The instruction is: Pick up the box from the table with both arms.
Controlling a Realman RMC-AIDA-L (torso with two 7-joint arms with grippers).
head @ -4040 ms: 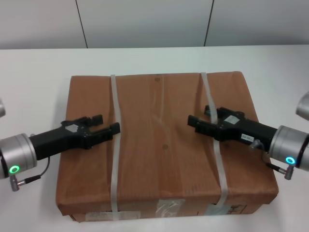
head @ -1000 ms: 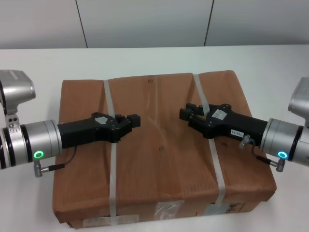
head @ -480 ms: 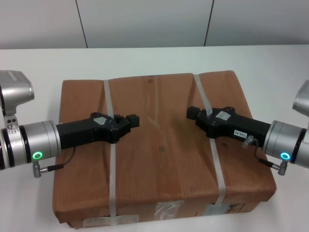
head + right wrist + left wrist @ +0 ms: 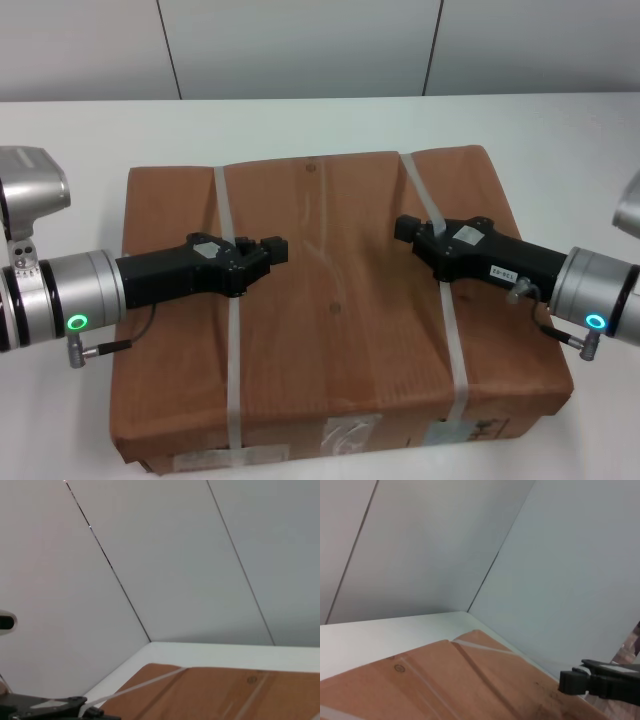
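Hovering over the box [image 4: 335, 330]: left hand [image 4: 268, 250], right hand [image 4: 408, 229].

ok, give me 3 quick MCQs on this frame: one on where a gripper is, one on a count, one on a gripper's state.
1. Where is the right gripper?
A. over the box top, at the right-hand strap
B. on the bare table
C. below the box's labelled side

2. How many whitish straps bind the box?
A. one
B. two
C. four

3. What state is the left gripper in?
A. shut on a strap
B. open, holding nothing
C. gripping the box's edge

Answers:
1 A: the head view shows it over the brown paper, beside the right strap.
2 B: the left strap and the right strap run across the top.
3 A: its fingers are nearly closed, with the left strap between them.
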